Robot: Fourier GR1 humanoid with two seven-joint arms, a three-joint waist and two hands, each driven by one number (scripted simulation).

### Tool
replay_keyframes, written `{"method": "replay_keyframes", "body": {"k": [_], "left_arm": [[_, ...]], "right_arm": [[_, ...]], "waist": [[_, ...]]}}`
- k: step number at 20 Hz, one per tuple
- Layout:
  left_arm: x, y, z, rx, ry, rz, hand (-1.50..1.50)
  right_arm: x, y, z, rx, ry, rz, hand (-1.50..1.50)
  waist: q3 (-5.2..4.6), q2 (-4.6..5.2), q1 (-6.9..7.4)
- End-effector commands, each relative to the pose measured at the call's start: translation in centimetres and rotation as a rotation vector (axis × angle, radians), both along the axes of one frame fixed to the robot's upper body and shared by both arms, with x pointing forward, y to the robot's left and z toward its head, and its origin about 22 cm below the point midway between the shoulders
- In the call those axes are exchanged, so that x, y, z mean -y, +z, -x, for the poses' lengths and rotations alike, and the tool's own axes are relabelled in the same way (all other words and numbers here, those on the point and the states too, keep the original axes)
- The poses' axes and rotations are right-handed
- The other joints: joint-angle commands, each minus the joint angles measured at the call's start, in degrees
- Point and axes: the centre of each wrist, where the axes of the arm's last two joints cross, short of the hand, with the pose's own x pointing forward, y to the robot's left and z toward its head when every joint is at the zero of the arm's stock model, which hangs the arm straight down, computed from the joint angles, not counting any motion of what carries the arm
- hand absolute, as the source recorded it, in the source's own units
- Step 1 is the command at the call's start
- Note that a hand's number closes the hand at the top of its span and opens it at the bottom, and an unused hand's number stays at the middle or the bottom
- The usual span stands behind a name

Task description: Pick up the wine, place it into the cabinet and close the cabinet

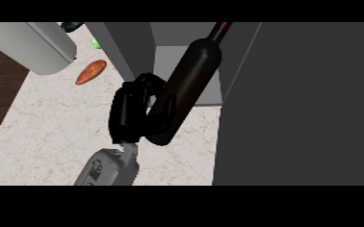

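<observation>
- One hand [131, 113] shows in the head view, black, sitting a bit left of the middle of the frame, with its grey forearm [107, 169] coming up from the lower edge.
- Which arm it is can't be told from the picture; it comes in left of centre, so it's taken here as the left one. No other hand shows anywhere.
- Its fingers are curled round the lower body of the wine bottle [192, 77], so it's got the bottle properly wrapped.
- The wine bottle is dark, nearly black, and tilted: its base is down near the middle of the frame by the hand, and its neck points to the upper right, with a reddish top at the upper edge.
- The bottle's upper half lies over the opening of the grey cabinet [142, 43], against the lighter inside panel there.
- A big dark cabinet door [292, 106] fills the whole right side of the frame, standing open right beside the bottle.
- The worktop [50, 125] is pale marble and takes up the left and lower middle.
- On it in the upper left: an orange-brown sweet potato, and a large light grey rounded appliance [39, 45] at the corner.
- A small green thing [95, 42] peeks out beside the cabinet's left wall, and something dark green [71, 26] sits at the top edge; too little shows to name either.
</observation>
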Motion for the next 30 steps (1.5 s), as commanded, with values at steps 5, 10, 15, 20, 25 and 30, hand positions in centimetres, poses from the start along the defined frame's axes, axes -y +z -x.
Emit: {"method": "replay_keyframes", "body": {"k": [5,10,15,20,25,30], "left_arm": [[0.5,-1.0,-2.8,-0.049,0.060,-0.063,1.50],[4.0,-2.6,-2.7,-0.078,0.072,-0.115,1.50],[2.8,-5.4,-3.4,-0.109,0.057,-0.115,1.50],[2.6,-7.2,-4.6,-0.108,0.094,-0.088,1.50],[2.5,-6.6,-6.3,-0.125,0.097,-0.040,1.50],[2.8,-7.8,-6.4,-0.143,0.104,-0.044,1.50]], "right_arm": [[1.1,2.7,4.3,0.047,0.074,-0.064,-1.50],[1.1,2.3,3.6,0.042,0.087,-0.073,-1.50],[1.6,2.3,3.2,0.032,0.099,-0.063,-1.50],[0.7,2.3,3.3,0.036,0.081,-0.096,-1.50],[0.7,2.9,4.1,0.050,0.082,-0.065,-1.50],[1.0,2.0,3.9,0.042,0.092,-0.069,-1.50]], "waist": [[0.00,-0.02,0.03],[-0.01,0.10,-0.67],[0.00,0.17,-0.19],[-0.08,0.32,-0.80],[-0.09,0.20,-0.66],[-0.03,0.18,-0.74]]}}
